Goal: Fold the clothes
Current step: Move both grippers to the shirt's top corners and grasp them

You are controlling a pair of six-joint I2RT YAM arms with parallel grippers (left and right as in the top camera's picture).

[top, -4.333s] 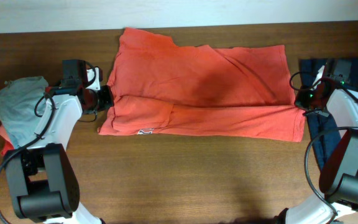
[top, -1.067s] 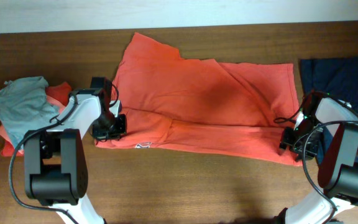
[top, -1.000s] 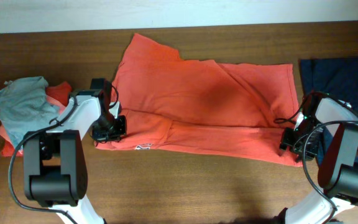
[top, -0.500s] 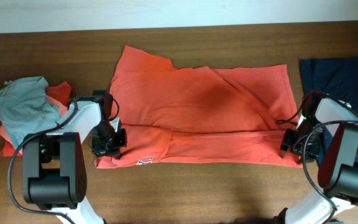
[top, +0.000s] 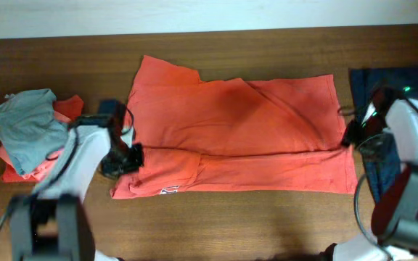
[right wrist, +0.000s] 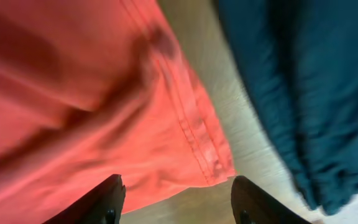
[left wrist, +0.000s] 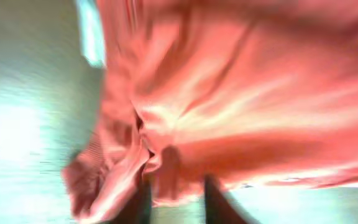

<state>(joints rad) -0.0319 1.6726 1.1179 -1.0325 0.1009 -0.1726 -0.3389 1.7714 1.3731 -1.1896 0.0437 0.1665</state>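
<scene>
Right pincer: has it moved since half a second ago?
Yes. The right pincer has moved up the overhead picture and rightward, reaching the left edge of the navy garment.

- I see a dark brown wood table [top: 216, 225], grain running L-R, w/ faint sheen near its front edge.
- Pale wall [top: 209, 14] strip along table's far edge.

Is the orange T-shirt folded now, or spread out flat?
Partly folded. The orange T-shirt lies flat on the table, but a long band along its near edge is doubled over, with a crease running across.
</scene>
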